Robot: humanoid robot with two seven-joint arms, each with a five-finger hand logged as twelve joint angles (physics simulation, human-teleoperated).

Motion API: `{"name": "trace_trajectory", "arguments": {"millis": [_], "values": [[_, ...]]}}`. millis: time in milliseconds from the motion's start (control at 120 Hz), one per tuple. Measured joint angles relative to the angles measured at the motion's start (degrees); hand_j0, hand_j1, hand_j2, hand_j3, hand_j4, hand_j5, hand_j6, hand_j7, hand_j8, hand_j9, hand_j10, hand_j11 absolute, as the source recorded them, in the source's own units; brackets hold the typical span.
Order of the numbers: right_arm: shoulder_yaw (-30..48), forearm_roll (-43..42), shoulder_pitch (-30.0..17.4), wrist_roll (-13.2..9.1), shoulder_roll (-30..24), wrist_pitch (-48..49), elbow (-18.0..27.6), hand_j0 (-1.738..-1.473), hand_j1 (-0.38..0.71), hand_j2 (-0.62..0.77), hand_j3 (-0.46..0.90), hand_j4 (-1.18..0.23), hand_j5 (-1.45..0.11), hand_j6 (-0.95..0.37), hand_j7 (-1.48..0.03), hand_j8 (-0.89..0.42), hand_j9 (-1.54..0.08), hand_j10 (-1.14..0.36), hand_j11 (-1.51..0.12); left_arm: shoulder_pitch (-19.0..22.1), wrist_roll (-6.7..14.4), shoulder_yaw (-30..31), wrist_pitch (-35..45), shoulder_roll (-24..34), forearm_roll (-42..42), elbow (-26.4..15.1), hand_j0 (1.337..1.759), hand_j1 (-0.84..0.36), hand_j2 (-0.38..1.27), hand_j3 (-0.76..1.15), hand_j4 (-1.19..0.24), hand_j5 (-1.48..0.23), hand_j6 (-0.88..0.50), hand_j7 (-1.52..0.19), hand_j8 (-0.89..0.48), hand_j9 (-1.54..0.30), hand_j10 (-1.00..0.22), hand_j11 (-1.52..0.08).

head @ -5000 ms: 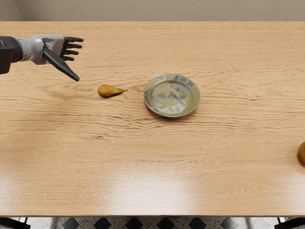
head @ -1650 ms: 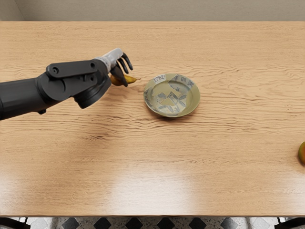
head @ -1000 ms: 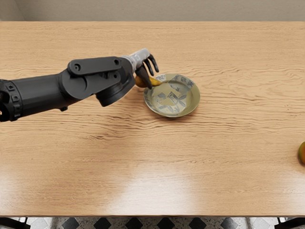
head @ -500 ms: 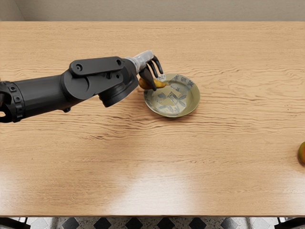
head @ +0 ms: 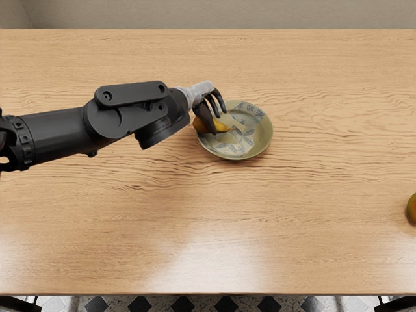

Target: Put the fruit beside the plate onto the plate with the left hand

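So this one looks mostly done to me, just not finished. The left hand [head: 205, 107] is out over the left side of the plate [head: 257, 140], with its arm reaching in from the left, and its fingers [head: 218, 103] are curled down around the fruit [head: 213, 126]. The fruit is a yellow-orange thing, and I'd guess it's a pear. The pick-up and the carry across look sorted, since the fruit is in the grip and sits right at the plate's left rim, partly over the inside of the dish. I honestly can't tell whether it's touching the plate or hanging just above it, because the fingers cover too much. What's left, as I read it, is to maybe nudge it toward the middle, set it down, let go and pull the hand clear. I wouldn't call it placed while the fingers are wrapped around it. Being that close to the rim, it could roll back out onto the surface [head: 195, 227] on release. There's another fruit at the right edge [head: 412, 209], well apart from the plate, so I don't think it's the one meant. No right hand in the shot.
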Motion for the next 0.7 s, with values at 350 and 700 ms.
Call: {"name": "trace_trajectory", "arguments": {"millis": [350, 700], "values": [[0.0, 0.0, 0.0, 0.0, 0.0, 0.0, 0.0, -1.658, -0.33, 0.0, 0.0, -0.02, -0.02, -0.02, -0.02, -0.02, -0.02, -0.02, -0.02, -0.2, -0.2, -3.6, 0.7, 0.0, 0.0, 0.0, 1.658, 0.14, 0.12, 0.0, -0.19, -0.24, -0.19, -0.24, -0.17, -0.24, -0.17, -0.24], [0.0, 0.0, 0.0, 0.0, 0.0, 0.0, 0.0, -1.658, -0.33, 0.0, 0.0, -0.02, -0.02, -0.02, -0.02, -0.02, -0.02, -0.02, -0.02, 2.3, 0.0, -16.2, -13.5, 34.3, -21.0, -17.2, 1.658, 0.31, 0.02, 0.0, -0.04, -0.05, -0.04, -0.05, -0.03, -0.05, -0.03, -0.05]]}}
